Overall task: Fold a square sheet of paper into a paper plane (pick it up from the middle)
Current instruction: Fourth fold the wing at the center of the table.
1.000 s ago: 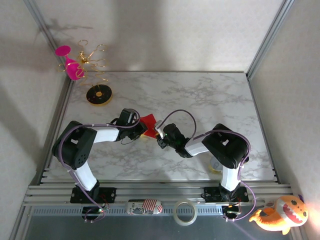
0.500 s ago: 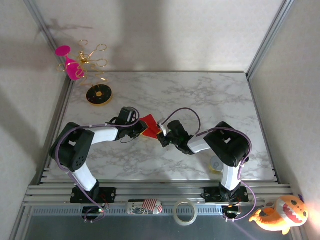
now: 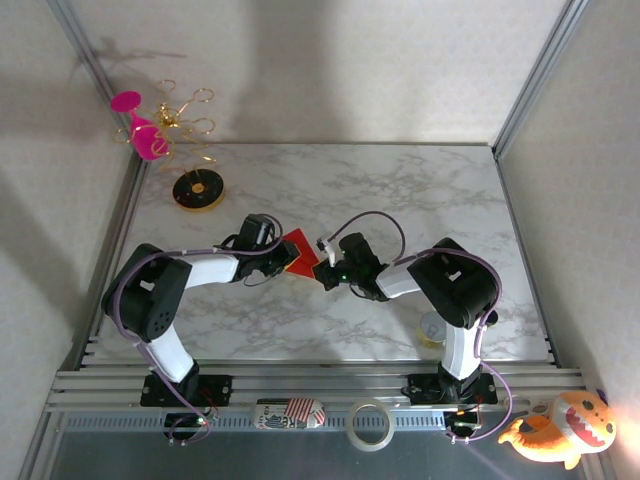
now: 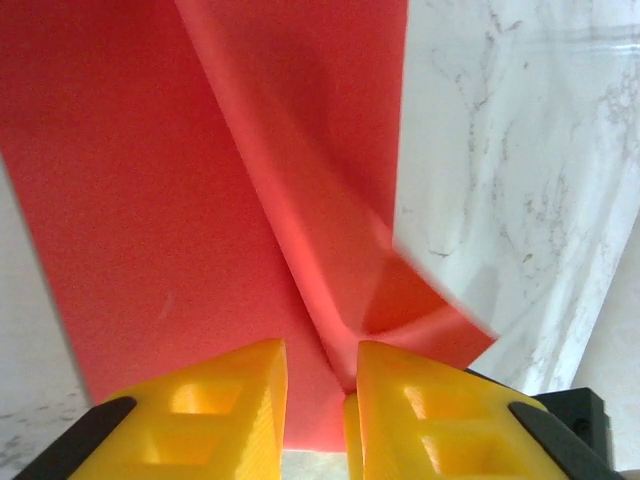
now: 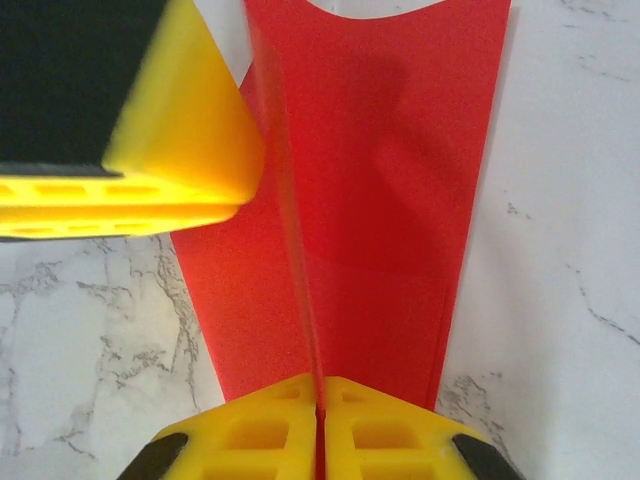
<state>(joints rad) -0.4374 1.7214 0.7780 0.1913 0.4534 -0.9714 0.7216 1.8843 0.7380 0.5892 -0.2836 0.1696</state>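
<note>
The square sheet of paper (image 3: 299, 248) lies near the middle of the marble surface (image 3: 420, 190), between the two arms. It is partly creased: one portion lies flat and a fold stands up from it. The right gripper (image 5: 318, 388) meets it from the right. Its fingers (image 5: 265, 425) are pressed together on the upright edge of the fold, and the red paper shows as a thin line between them. The left gripper (image 4: 321, 352) meets the sheet from the left. Its fingers (image 4: 225, 400) stand a little apart, and a raised flap runs down into the gap and lies against the inner face of one finger. In the right wrist view, one left finger sits just beside the upright fold. A pink wine glass (image 3: 143, 132) sits on a gold wire stand (image 3: 190, 110) at the far left corner, well apart from the sheet.
</note>
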